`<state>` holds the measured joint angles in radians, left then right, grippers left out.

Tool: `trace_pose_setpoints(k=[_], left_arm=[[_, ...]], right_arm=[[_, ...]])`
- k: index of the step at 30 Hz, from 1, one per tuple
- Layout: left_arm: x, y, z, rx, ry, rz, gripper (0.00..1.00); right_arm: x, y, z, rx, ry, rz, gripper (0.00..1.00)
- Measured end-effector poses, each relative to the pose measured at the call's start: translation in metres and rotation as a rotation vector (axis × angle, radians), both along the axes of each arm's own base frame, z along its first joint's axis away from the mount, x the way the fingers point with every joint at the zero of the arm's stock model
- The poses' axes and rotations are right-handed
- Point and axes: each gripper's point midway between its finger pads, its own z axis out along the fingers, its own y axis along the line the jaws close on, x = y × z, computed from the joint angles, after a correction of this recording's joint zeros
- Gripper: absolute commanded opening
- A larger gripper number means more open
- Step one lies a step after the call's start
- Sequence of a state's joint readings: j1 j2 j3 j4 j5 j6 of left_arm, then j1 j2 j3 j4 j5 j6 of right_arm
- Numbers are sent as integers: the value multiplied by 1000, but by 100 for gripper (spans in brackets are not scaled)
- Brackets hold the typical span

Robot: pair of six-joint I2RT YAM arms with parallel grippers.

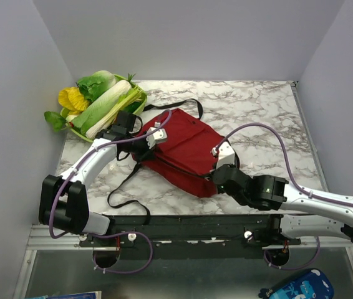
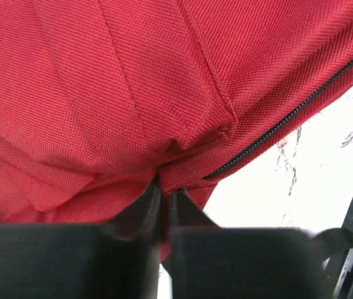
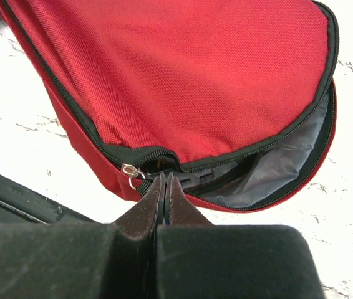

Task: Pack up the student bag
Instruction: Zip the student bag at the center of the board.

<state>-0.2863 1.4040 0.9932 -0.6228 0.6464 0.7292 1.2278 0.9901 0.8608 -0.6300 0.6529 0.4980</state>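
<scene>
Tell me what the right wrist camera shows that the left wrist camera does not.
Only the right wrist: the metal zipper pull, the grey lining inside an unzipped gap, and the right gripper shut at that gap's edge. Only the left wrist: the left gripper pinching a fold of red fabric, beside a closed run of zipper. Both: the student bag lying on the marble table.

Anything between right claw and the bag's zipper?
Nothing. Right wrist view: shut right claw tips sit against the student bag edge, beside the zipper pull.
</scene>
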Motion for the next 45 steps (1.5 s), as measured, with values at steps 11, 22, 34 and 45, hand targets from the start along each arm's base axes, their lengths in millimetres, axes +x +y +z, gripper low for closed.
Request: trace_pose_setpoints(k=[11, 22, 34, 45], left_arm=[[-26, 0, 79, -44, -106, -65, 99], [-128, -85, 67, -113, -91, -451, 99], [-131, -137, 33, -65, -72, -494, 84], [-151, -163, 30, -60, -82, -525, 30]], right_arm=[[-10, 16, -14, -52, 30, 86, 1], [-10, 22, -16, -25, 40, 73, 1], [-12, 21, -16, 2, 59, 46, 1], [-15, 11, -22, -6, 79, 14, 1]])
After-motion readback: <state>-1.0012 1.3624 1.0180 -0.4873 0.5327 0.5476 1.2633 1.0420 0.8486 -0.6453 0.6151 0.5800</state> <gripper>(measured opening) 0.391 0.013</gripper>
